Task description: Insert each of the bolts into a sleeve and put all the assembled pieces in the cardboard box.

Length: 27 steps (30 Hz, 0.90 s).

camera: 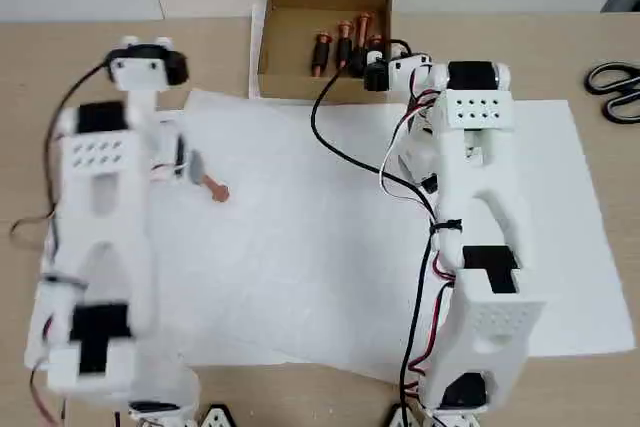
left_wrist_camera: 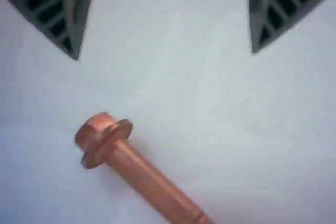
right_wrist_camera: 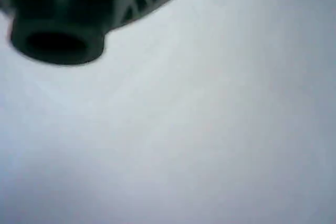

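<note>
The left end effector (left_wrist_camera: pixel 164 53) hangs released, fingers wide, just above the bolt (left_wrist_camera: pixel 131 166), which lies flat on the white paper (camera: pixel 300 247) at the left of the counter (camera: pixel 560 57). The bolt sits off-centre of the gap, so the arm should probably centre over the shank before closing. Gripping near the flanged head would leave the tip free. To the right, the right end effector (right_wrist_camera: pixel 73 9) appears to be grasping a black sleeve (right_wrist_camera: pixel 58 43), open bore showing. At the far edge, the cardboard box (camera: pixel 272 37) holds a row of assembled pieces (camera: pixel 343 45).
</note>
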Each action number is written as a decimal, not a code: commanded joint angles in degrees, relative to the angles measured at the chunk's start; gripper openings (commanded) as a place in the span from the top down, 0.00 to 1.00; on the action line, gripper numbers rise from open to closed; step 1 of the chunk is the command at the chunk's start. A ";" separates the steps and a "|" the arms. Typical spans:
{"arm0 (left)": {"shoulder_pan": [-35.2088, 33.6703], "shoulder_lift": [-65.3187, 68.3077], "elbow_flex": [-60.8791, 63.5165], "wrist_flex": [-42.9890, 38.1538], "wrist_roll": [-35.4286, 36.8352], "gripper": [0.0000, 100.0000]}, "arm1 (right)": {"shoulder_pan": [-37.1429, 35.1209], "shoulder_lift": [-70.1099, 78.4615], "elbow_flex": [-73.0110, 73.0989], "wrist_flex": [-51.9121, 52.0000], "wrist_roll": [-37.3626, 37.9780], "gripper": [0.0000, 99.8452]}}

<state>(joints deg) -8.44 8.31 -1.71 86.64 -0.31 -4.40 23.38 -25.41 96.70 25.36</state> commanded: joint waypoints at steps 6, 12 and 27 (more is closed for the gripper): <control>1.58 17.14 -14.20 0.00 7.65 0.80 | 0.48 -0.66 -3.16 1.01 -0.62 1.00; 1.93 25.58 -20.97 0.00 11.08 0.85 | 0.48 -0.66 -3.16 1.01 -0.62 1.00; 4.75 24.79 -25.27 5.01 11.60 0.99 | 0.48 -0.66 -3.16 0.92 -0.44 1.00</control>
<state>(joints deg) -5.10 38.29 -24.13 88.84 12.09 -4.40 23.38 -25.41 96.79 25.36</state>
